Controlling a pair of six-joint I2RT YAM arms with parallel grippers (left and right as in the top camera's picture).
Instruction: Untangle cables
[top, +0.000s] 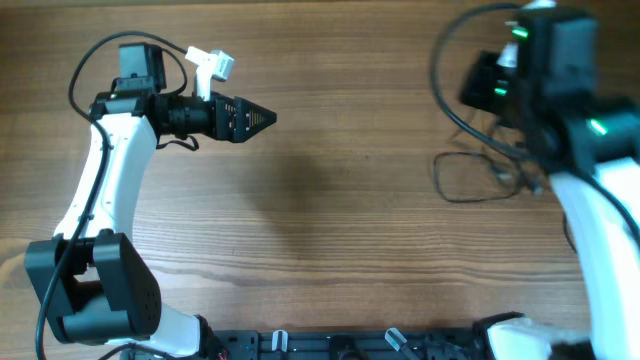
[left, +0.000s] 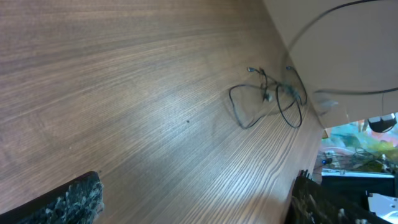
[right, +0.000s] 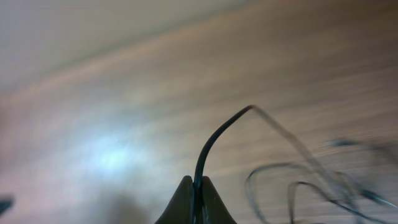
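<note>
Right end effector: I see it pinched on a strand of the cables.
Left end effector: apart, cables lying well ahead.

Wide open across mid-counter, from left hand to cables. Crowded at right: cable loops spread beneath right arm, overhead access blocked there.

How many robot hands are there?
2. The left hand is over the table on the left side. The right hand, on the right side, pinches a thin black cable.
</note>
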